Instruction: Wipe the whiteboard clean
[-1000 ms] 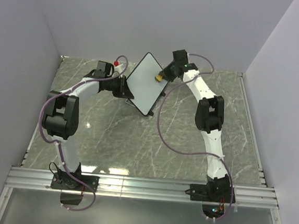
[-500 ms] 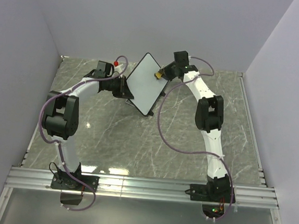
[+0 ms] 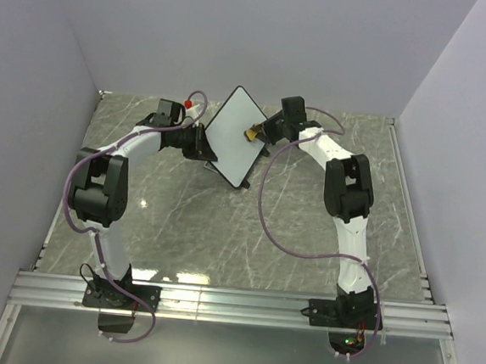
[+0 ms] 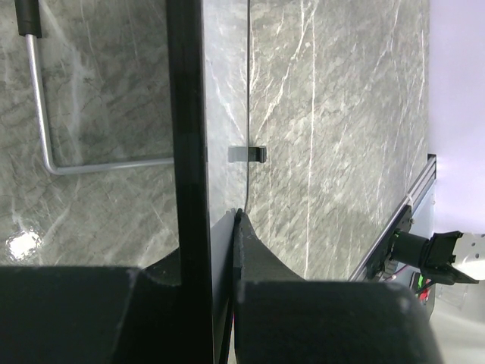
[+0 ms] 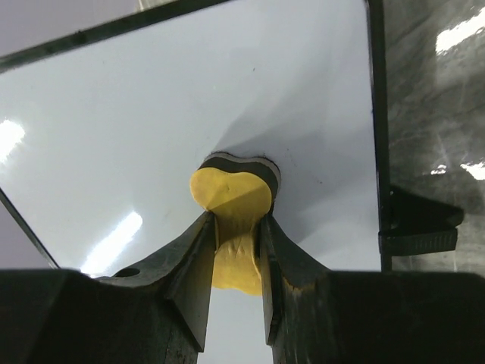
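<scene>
Both claws meet at the whiteboard, toward the far middle of the grey marbled surface (image 3: pixel 222 231).

From their bases at the near edge, the two arms bend inward over the surface. The left claw (image 3: pixel 204 147) is clenched on the left edge of the whiteboard (image 3: pixel 232 136), holding it tilted up with its white face toward the right arm; I cannot tell whether its lowest corner touches the surface. The right claw (image 3: pixel 258 133) is clamped on a yellow eraser (image 5: pixel 231 193), whose dark end presses against the board's face near the black right rim. The face around the eraser shows only glare. Farther back, a small red ball (image 3: pixel 188 103) sits beside the left arm's cable.
</scene>
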